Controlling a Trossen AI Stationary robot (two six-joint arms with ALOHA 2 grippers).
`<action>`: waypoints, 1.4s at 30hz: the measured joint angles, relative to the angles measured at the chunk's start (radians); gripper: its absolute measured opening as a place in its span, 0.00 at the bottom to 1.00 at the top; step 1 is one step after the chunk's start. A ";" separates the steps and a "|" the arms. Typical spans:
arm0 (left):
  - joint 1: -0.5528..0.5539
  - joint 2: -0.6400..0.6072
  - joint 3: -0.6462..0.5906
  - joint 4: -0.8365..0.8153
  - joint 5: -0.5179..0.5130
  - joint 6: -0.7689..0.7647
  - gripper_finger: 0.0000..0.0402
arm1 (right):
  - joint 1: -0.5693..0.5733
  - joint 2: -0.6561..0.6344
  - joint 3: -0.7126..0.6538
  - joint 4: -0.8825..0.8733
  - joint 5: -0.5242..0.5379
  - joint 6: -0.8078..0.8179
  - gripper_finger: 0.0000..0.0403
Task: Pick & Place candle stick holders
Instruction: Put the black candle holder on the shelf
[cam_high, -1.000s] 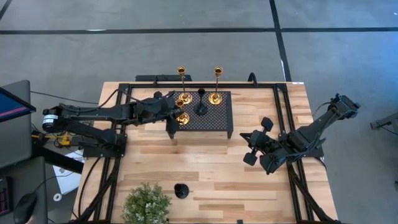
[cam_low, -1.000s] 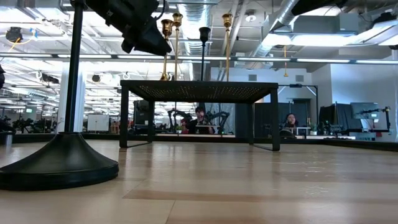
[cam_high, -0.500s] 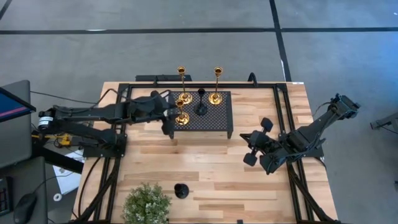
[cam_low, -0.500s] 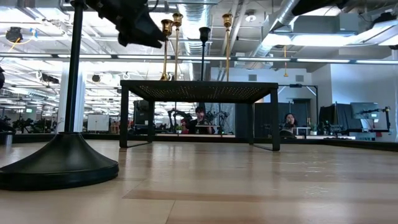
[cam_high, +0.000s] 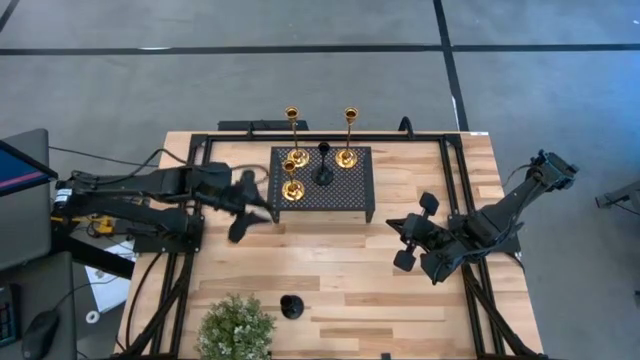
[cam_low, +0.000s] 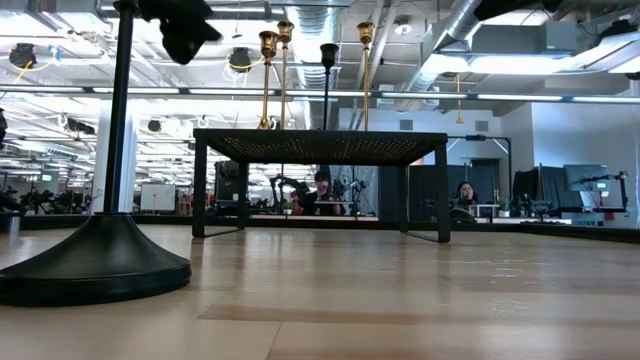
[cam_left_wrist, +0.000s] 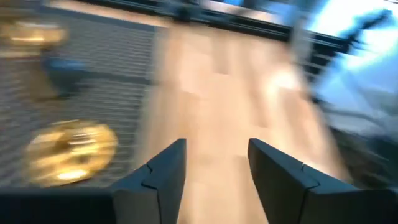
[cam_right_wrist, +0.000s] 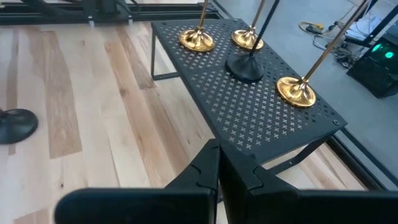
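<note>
A black perforated stand (cam_high: 340, 190) carries two tall gold holders (cam_high: 294, 138) (cam_high: 348, 136), a short gold holder (cam_high: 291, 187) and a black holder (cam_high: 323, 170), each resting on its round base. A second black holder (cam_high: 291, 306) stands on the table near the front edge and fills the left of the low view (cam_low: 96, 262). My left gripper (cam_high: 248, 214) is open and empty, just left of the stand; its wrist view (cam_left_wrist: 214, 169) shows the short gold holder's base (cam_left_wrist: 69, 152) off to one side. My right gripper (cam_high: 400, 228) is shut and empty, to the right of the stand.
A green potted plant (cam_high: 236, 328) stands at the table's near left corner. Black frame rails run along the table's left and right sides (cam_high: 186, 250). Bare wood lies between the stand and the near edge (cam_high: 330, 260).
My left gripper has drawn back from the short gold holder on the stand, going toward the table's left edge and a little toward the near edge, off the stand. The short gold holder stays upright on the stand.
</note>
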 joint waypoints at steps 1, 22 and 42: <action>-0.017 0.000 0.000 -0.002 0.058 0.008 0.41 | 0.003 0.000 0.000 0.000 0.000 0.000 0.00; -0.313 0.326 -0.037 0.013 0.153 0.407 0.01 | 0.020 0.000 0.000 0.019 0.000 0.000 0.00; -0.313 0.733 -0.146 0.513 0.455 0.379 0.01 | 0.017 0.000 0.000 0.018 0.004 -0.008 0.00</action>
